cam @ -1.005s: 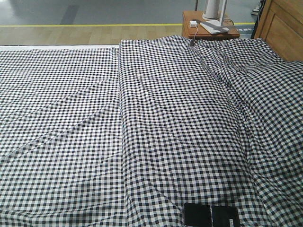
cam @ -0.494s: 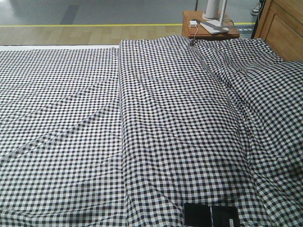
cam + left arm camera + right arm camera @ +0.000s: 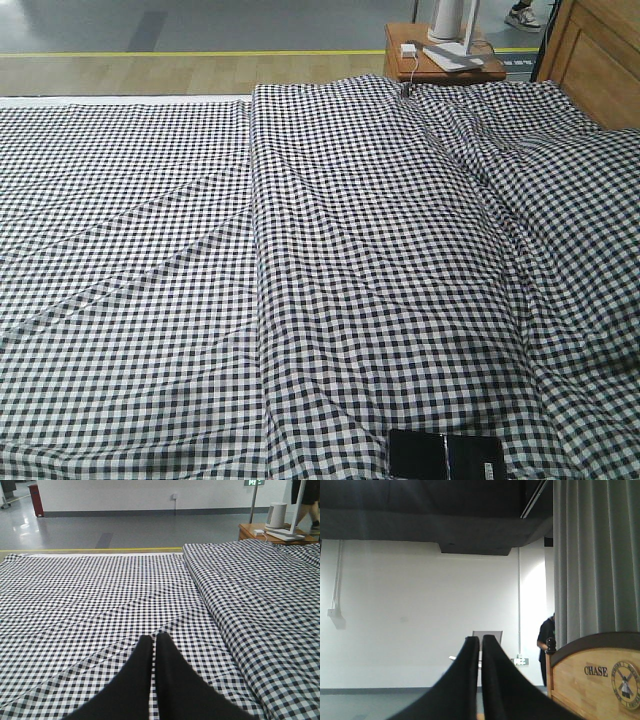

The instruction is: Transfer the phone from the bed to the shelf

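Near edge of bed [image 3: 150,250], right of middle: phone [image 3: 446,458] lay lengthwise along edge, likely nearer right pincer [image 3: 481,637]. Both pincers were shut.

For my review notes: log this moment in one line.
phone: flat on bed | left gripper: shut, empty | right gripper: shut, empty

Soft, even light falls on the bed [image 3: 350,250]; its folds throw faint shadows, darkest near the front view's lower right corner. That view is sharp. The left hand [image 3: 152,639] and right hand [image 3: 480,639] show as blurred black silhouettes, the right seemingly backlit by a pale wall [image 3: 410,615].
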{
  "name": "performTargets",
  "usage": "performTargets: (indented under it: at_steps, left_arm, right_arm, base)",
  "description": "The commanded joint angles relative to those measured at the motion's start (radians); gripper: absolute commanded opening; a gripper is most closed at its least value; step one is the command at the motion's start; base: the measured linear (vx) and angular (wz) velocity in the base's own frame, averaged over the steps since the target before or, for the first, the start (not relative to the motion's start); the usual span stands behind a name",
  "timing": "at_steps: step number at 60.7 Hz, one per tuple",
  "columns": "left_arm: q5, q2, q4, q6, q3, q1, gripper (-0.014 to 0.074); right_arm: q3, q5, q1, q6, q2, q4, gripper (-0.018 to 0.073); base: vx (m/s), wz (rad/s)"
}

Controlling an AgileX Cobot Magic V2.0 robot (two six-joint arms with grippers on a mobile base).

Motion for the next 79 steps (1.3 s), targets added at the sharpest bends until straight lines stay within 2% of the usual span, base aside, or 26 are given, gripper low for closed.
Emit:
performTargets:
  at_steps: [1, 18, 34, 45, 54, 71, 75, 79]
  left_arm:
    - [-0.074, -0.006, -0.009, -0.004, 0.003, -0.004, 0.0001]
    - [-0.074, -0.006, -0.009, -0.004, 0.003, -0.004, 0.0001]
    - [-0.074, -0.006, -0.009, -0.004, 0.003, -0.004, 0.0001]
    - [-0.074, -0.006, -0.009, -0.004, 0.003, -0.004, 0.0001]
    - [-0.074, -0.006, -0.009, -0.004, 0.003, -0.004, 0.0001]
    - [-0.074, -0.006, -0.009, -0.004, 0.003, -0.004, 0.0001]
    - [-0.074, -0.006, -0.009, -0.004, 0.003, -0.004, 0.0001]
    - [-0.074, -0.006, -0.009, -0.004, 0.003, -0.004, 0.0001]
  right_arm:
    - [-0.118, 0.011, -0.006, -0.011, 0.095, -0.012, -0.0004]
    - [-0.328, 0.207, -0.006, -0.011, 0.342, -0.012, -0.0004]
    - [-0.354, 0.263, -0.006, -0.01, 0.528, -0.012, 0.0001]
    - [-0.354, 0.291, -0.006, -0.008, 0.608, -0.012, 0.0049]
    - [-0.354, 0.293, -0.006, -0.007, 0.624, -0.012, 0.0184]
    - [-0.353, 0.291, -0.006, -0.007, 0.624, -0.012, 0.0624]
    - [-0.353, 0.291, -0.006, -0.007, 0.624, -0.012, 0.0695]
    - [-0.353, 0.291, -0.006, -0.007, 0.624, -0.012, 0.0729]
  base:
    - [0.0, 0.0]
    - [0.0, 0.0]
    - [0.0, 0.0]
    - [0.0, 0.0]
    - [0.0, 0.0]
    - [0.0, 0.0]
    - [0.0, 0.0]
    - [0.0, 0.0]
